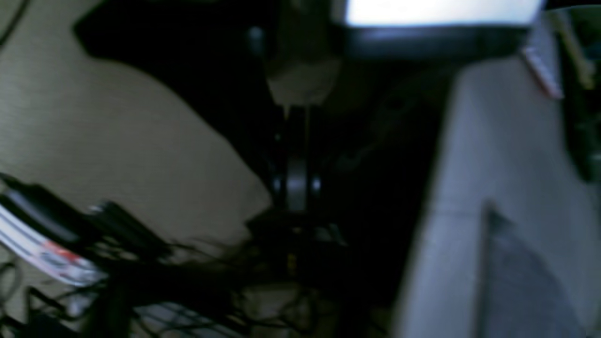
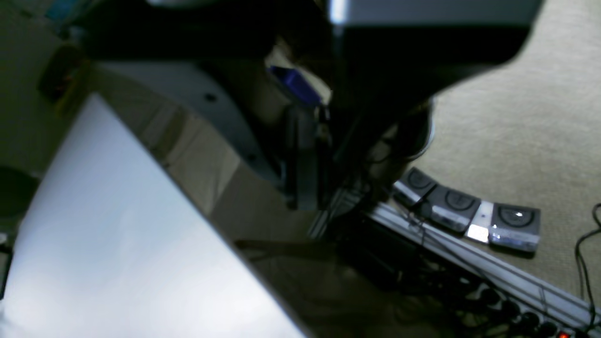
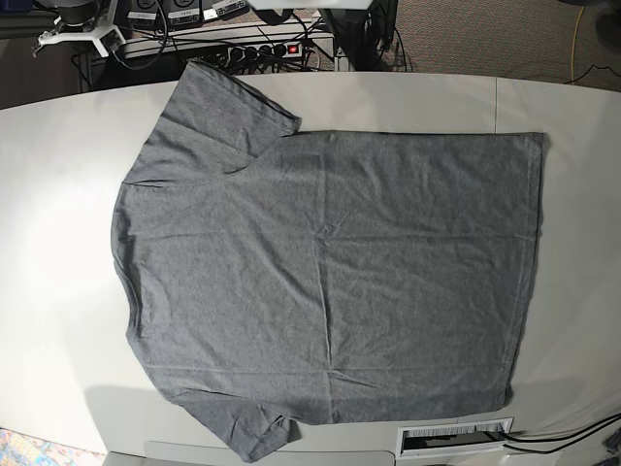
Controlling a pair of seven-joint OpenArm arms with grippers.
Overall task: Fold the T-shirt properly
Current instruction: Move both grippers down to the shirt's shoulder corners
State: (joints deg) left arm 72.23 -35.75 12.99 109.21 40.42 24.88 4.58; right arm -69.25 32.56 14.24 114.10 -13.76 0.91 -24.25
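The heather-grey T-shirt (image 3: 330, 272) lies flat and spread out on the white table (image 3: 58, 194). Its neck points left, its hem right, one sleeve to the far edge and one to the near edge. Little of either arm shows in the base view. In the blurred left wrist view my left gripper (image 1: 296, 183) is a dark shape off the table's side, its jaws together and holding nothing. My right gripper (image 2: 305, 188) also hangs beside the table over the floor, jaws together and empty.
A power strip (image 3: 262, 49) and cables lie on the floor behind the table's far edge. Foot pedals (image 2: 469, 211) sit on the carpet near the right arm. A white slot plate (image 3: 456, 437) is set in the table's near edge.
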